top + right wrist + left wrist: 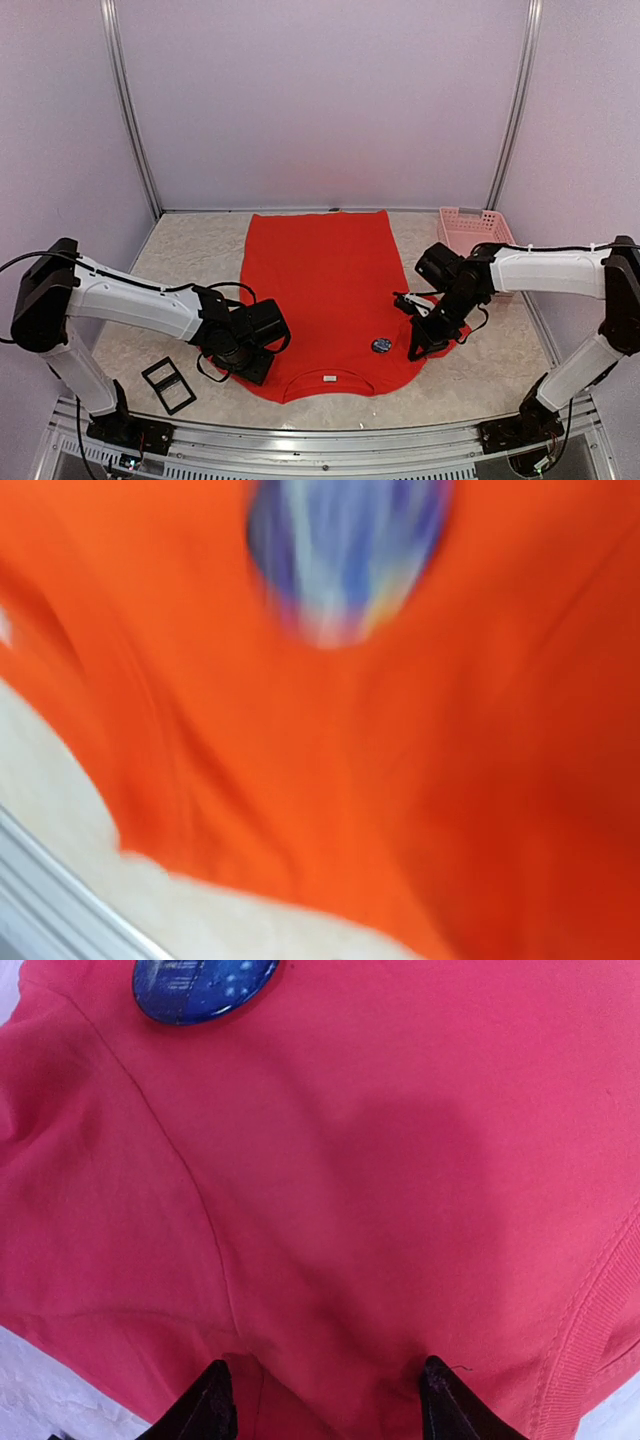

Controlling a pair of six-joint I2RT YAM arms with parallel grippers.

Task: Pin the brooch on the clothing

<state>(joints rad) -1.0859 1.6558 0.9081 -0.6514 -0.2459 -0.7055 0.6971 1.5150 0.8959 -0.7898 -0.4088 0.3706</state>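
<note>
The brooch (381, 345), a round blue badge, lies face up on the red T-shirt (320, 270), which is spread across the bench (180, 250). You cannot tell from here whether its pin is through the cloth.

Your right hand (414, 348) sits just to the right of the brooch, closed right down. Its wrist view is smeared, so whether it nips any fabric cannot be told. Your left hand (327, 1405) is well apart to the brooch's left, over the shirt's edge, with its fingers standing apart and gripping nothing.

The main risk is that a brooch lying loose will slide or flip if either hand tugs the cloth under it. A closed right hand this near could also knock it sideways (the blur suggests that hand is moving quickly). Folds dragged up by the left hand would give the pin a doubled layer.

Beyond the brooch, to the back right, stands a pink basket (475, 228). Nothing shows inside it, though its floor is mostly hidden. Far to the brooch's left lies a black frame (168, 385).
</note>
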